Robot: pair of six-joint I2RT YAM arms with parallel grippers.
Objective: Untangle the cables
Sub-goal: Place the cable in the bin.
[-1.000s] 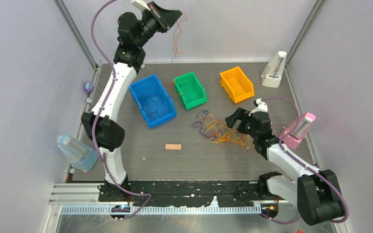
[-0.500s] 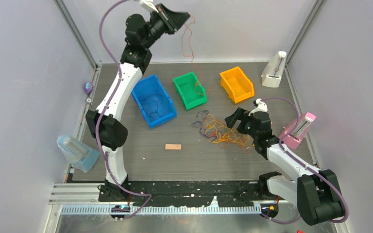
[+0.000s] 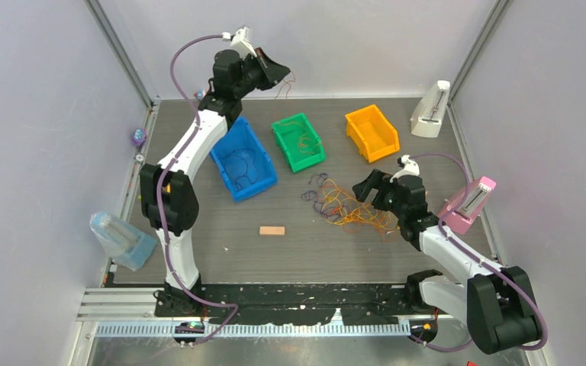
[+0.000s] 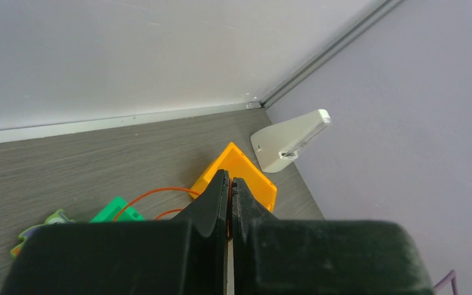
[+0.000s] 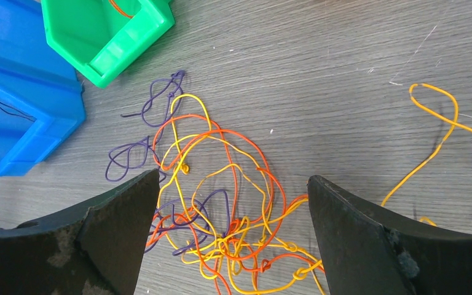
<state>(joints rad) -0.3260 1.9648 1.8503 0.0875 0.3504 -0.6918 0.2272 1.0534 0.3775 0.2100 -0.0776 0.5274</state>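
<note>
The cables lie as a loose tangle [image 3: 347, 207] of orange, yellow and purple strands right of the table's middle, seen close in the right wrist view as a tangle [image 5: 221, 209]. My right gripper [image 3: 372, 191] hangs just above them, open, its fingertips either side of the knots [image 5: 233, 181]. My left gripper [image 3: 281, 75] is raised at the back of the table, shut on one orange cable [image 4: 153, 192]. That strand droops into the green bin [image 3: 284, 124]. Purple loops [image 5: 141, 153] trail off the tangle's left side.
A blue bin [image 3: 217, 152] holding dark cables stands left of the green one, an orange bin [image 3: 359, 118] to its right. A wooden block [image 3: 272, 230] lies at front centre. White [image 3: 431, 110] and pink [image 3: 469, 204] stands line the right edge, a clear container [image 3: 118, 240] the left.
My left arm has come down with the orange cable. The strand's lower end has gone from hanging in the air to lying in the green bin. The right arm has not moved.
</note>
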